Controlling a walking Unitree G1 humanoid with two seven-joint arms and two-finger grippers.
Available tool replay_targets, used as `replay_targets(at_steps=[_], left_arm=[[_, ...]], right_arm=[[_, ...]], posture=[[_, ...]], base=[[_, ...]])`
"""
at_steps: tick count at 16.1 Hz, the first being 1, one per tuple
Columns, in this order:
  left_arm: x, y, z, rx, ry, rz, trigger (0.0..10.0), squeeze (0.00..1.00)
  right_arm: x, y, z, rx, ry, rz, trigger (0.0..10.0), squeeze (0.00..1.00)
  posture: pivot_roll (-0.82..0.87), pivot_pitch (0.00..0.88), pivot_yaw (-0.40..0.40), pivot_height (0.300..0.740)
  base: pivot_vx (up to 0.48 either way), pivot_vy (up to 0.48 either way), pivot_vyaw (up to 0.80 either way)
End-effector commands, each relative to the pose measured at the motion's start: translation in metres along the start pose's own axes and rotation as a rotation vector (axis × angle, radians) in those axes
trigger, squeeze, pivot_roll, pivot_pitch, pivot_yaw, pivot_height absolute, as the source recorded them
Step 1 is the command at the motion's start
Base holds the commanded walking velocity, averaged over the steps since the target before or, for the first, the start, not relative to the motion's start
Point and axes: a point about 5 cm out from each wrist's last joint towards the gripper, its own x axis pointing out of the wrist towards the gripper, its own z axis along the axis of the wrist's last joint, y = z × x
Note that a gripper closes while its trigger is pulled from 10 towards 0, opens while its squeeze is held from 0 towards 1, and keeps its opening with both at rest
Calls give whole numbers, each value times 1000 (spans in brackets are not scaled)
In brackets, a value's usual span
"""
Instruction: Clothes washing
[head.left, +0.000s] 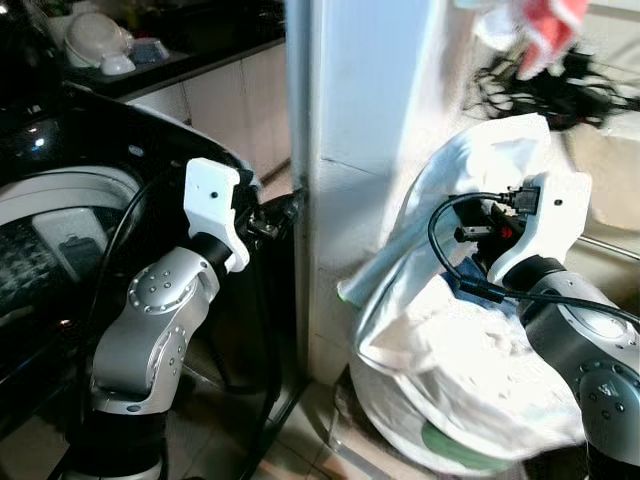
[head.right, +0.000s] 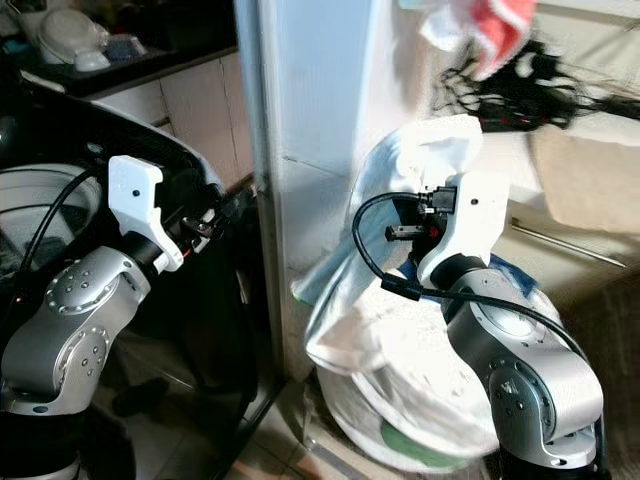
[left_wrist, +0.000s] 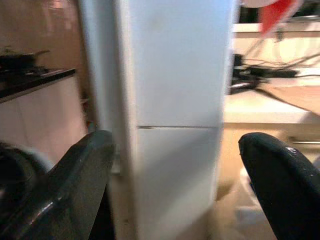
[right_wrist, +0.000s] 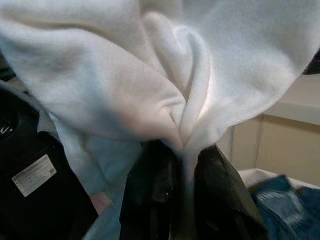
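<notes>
A white garment hangs bunched and lifted above a full laundry basket at the right of a white pillar. My right gripper is shut on a twisted fold of this garment, which drapes over the fingers. A black washing machine stands at the left with its drum showing. My left gripper is open and empty, held up between the machine and the pillar, pointing at the pillar.
The white pillar stands between the machine and the basket. Blue denim lies in the basket. A red and white cloth hangs above black cables. A counter with bowls is behind the machine.
</notes>
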Motion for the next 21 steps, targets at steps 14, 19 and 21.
replay_targets(at_steps=[14, 19, 21], left_arm=[[40, -81, 14, -284, -45, -393, 10000, 1000], [48, -80, 11, -106, -73, -316, 0, 1000], [49, -74, 6, -109, -53, -270, 0, 0]], right_arm=[[26, 35, 92, 488, -137, 578, 10000, 0], [20, 40, 94, 488, -97, 604, 10000, 0], [20, 39, 94, 487, -93, 594, 10000, 0]], posture=[[-151, 0, -30, 740], [-173, 0, -24, 740], [-175, 0, -18, 740]], base=[[0, 0, 0], [0, 0, 0], [0, 0, 0]])
